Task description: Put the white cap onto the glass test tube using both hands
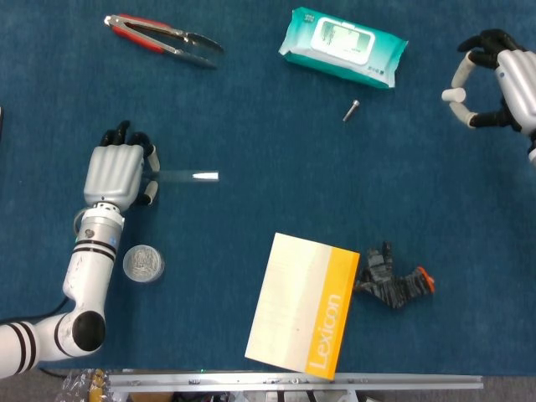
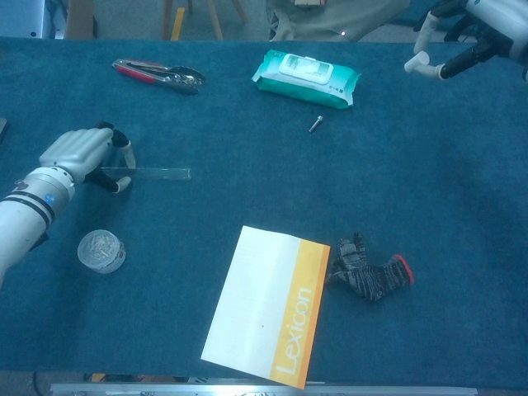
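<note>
Hands apart, tube in the left hand, cap in the right hand.

Left hand lies knuckles-up on the blue table, fingers curled around one end of the glass tube, which sticks out level toward the right hand. Right hand, far across the table, pinches the white cap between thumb and a fingertip, other fingers curled loosely. Just behind the left wrist sits a round clear tub. Tongs lie beyond the left hand; a wipes pack and small screw lie between the hands. Nearer the robot are a Lexicon booklet and a crumpled glove.
</note>
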### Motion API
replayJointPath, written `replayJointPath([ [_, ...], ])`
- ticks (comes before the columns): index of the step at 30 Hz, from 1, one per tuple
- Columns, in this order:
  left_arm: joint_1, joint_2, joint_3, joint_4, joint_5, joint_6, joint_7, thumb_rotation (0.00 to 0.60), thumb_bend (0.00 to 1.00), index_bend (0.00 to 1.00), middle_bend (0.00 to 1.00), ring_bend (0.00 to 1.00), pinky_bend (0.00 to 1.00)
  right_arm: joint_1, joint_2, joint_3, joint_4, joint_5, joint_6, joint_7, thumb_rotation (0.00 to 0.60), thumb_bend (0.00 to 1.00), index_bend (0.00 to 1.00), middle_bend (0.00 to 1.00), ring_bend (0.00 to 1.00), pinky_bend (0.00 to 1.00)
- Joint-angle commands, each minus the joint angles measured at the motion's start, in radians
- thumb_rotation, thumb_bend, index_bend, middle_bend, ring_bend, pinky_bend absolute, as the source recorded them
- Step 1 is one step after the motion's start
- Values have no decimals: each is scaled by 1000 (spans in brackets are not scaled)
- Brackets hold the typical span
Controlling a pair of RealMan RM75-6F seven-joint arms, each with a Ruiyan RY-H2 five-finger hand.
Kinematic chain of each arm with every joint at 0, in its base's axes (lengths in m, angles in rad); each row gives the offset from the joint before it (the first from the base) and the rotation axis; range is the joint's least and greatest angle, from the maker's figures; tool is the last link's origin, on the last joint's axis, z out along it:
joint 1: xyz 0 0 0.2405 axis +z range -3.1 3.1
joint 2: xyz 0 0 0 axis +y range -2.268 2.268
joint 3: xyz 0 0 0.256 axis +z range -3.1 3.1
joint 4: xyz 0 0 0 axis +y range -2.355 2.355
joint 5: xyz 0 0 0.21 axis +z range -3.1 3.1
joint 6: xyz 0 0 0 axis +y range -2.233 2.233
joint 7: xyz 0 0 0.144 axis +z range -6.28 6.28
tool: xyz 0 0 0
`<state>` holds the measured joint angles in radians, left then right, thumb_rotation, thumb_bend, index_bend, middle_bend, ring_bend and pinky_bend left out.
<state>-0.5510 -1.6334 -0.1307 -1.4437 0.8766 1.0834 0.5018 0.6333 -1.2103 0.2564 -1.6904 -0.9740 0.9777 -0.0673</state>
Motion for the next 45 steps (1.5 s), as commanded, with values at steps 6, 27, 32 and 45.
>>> replayJointPath([
  [6, 36, 63, -9, -62, 50, -17, -139, 600, 349, 546, 295, 110, 137, 1, -5, 3, -10, -13, 2, 7, 600, 275, 603, 288, 128, 266],
  [27, 77, 251, -64, -260, 130, -169, -540, 600, 349, 554, 318, 131, 140, 16, -18, 19, -59, -25, 0, 24, 600, 276, 603, 288, 128, 266],
  [32, 91, 283, -71, -292, 186, -175, -636, 600, 349, 558, 325, 131, 140, 24, -24, 30, -92, -42, 0, 42, 600, 275, 603, 288, 128, 266],
  [45, 119, 340, -81, -353, 310, -193, -894, 600, 349, 564, 331, 131, 140, 67, -73, 55, -196, -71, -4, 64, 600, 276, 603, 288, 128, 266],
])
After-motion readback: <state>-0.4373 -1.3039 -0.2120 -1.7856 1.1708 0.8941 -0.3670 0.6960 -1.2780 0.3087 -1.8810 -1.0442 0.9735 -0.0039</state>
